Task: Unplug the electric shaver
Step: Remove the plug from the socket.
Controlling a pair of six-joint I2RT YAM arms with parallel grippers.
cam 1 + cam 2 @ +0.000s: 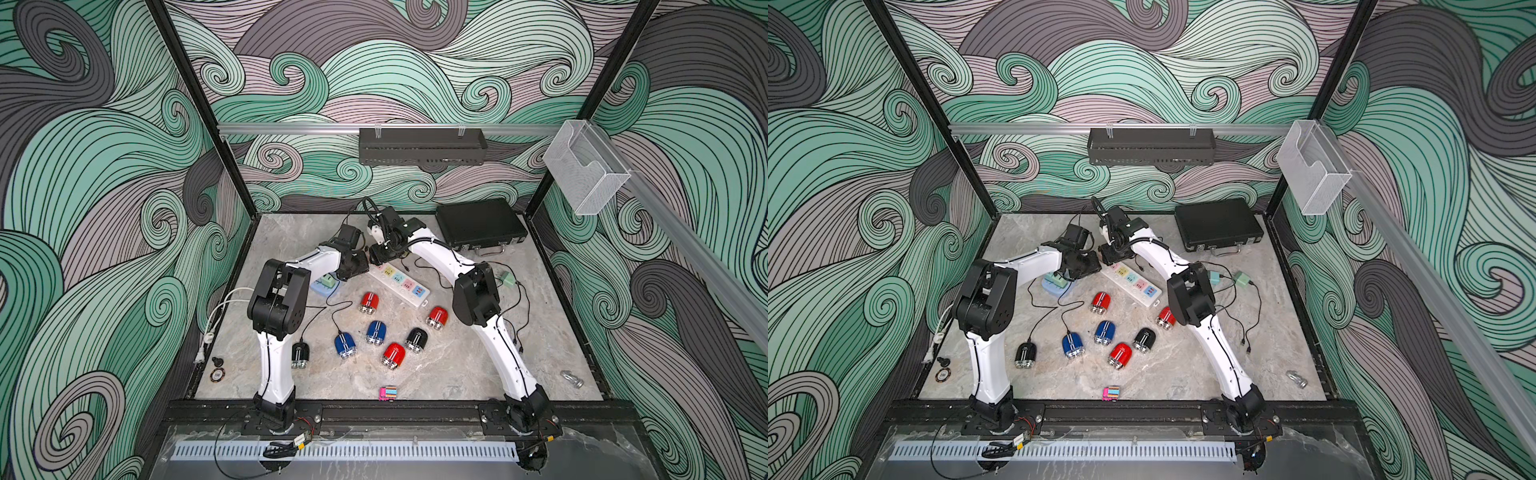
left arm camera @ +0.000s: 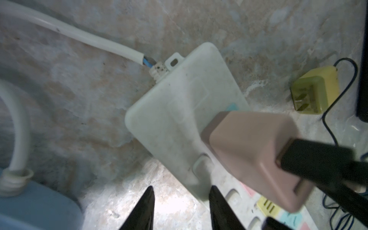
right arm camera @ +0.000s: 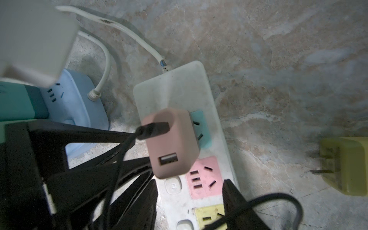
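**Sitting tight: pink plug [image 3: 171, 143] in the power strip [image 3: 179, 89]**

It's in the teal socket [image 3: 201, 127] at the cord end, black cable [image 3: 153, 128] stuck in its top. Right gripper [image 3: 190, 185] has its jaws apart, straddling the strip just beside that plug. Left gripper [image 2: 181, 191] is apart too, at the strip's corner, gripping nothing. Corded black shaver [image 1: 300, 354] lies on the table [image 1: 457, 374], well apart from the strip.

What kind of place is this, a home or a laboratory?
Probably a robot test booth: left arm and right arm bolted to a black frame, wave-printed walls around the table, shavers laid out.
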